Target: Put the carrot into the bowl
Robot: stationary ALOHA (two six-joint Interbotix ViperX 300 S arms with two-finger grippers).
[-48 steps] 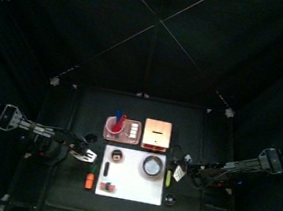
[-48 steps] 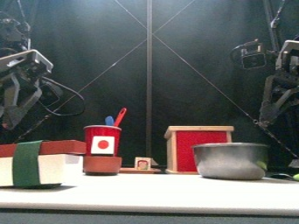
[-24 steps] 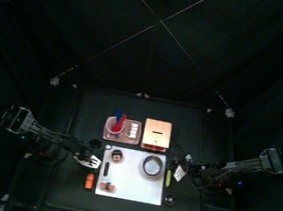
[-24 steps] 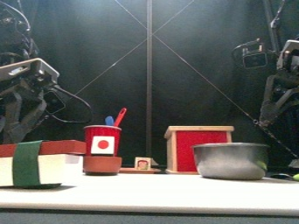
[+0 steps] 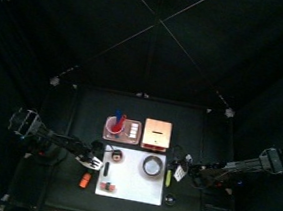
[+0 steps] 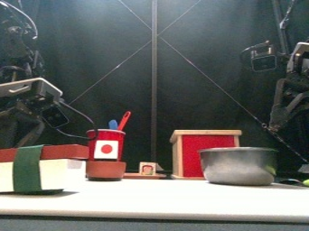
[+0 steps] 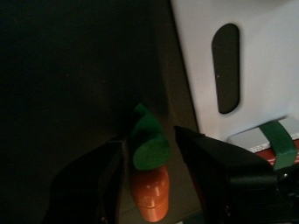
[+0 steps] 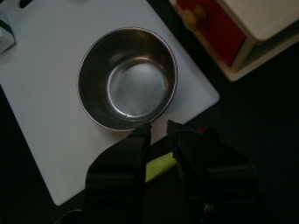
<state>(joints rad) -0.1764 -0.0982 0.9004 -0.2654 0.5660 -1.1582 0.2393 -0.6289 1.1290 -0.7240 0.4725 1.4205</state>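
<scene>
The carrot (image 7: 152,191), orange with a green top, lies on the dark table next to the left edge of the white board (image 5: 132,182). It also shows in the top view (image 5: 89,180). My left gripper (image 7: 149,150) hangs over it, open, one jaw on each side, not touching. In the top view the left gripper (image 5: 93,165) is just behind the carrot. The bowl (image 8: 96,61), metal and empty, stands on the board's right part (image 5: 154,166) (image 6: 239,165). My right gripper (image 8: 158,131) rests next to the bowl, jaws part open and empty. The carrot is hidden in the front view.
A red cup with tools (image 6: 105,144) and a red box (image 6: 205,152) stand at the back. A flat box with a green band (image 6: 42,170) is at front left. A small dark cup (image 5: 116,155) lies on the board, which has a dark oblong handle hole.
My left arm has come down and moved toward the table's front, over the carrot. The right arm and the bowl have not moved.
</scene>
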